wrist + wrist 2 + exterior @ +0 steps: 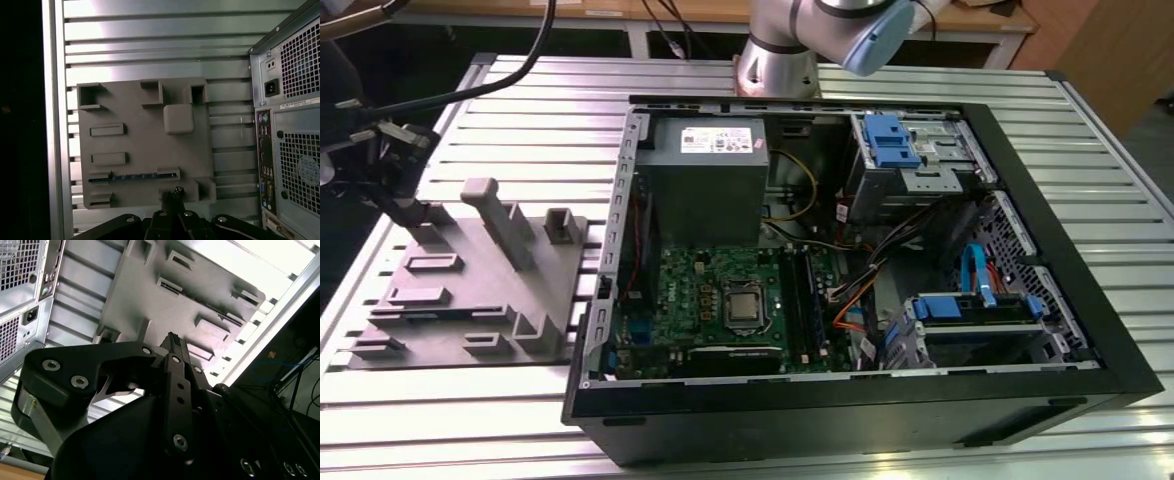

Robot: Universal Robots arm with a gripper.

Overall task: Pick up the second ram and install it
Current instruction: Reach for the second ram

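Note:
In the first wrist view the second ram (pixel 134 176) is a thin dark strip with small blue marks. It stands on edge in a long slot of the grey fixture (pixel 142 150). My gripper (pixel 176 192) hovers over the fixture, just to one side of the ram's end and apart from it. Its fingertips sit together with nothing between them, as the second wrist view also shows of the gripper (pixel 172 338). In the exterior view the gripper (pixel 403 212) hangs over the fixture (pixel 467 290) at the exterior view's left. The motherboard (pixel 720 300) lies inside the open computer case (pixel 854 390).
The case stands on a slatted metal table (pixel 520 90), right of the fixture in the exterior view. A tall grey post (pixel 500 220) and smaller holders rise from the fixture. Black cables (pixel 467 90) hang over the table's far left. The case's rear panel (pixel 290 150) is close beside the fixture.

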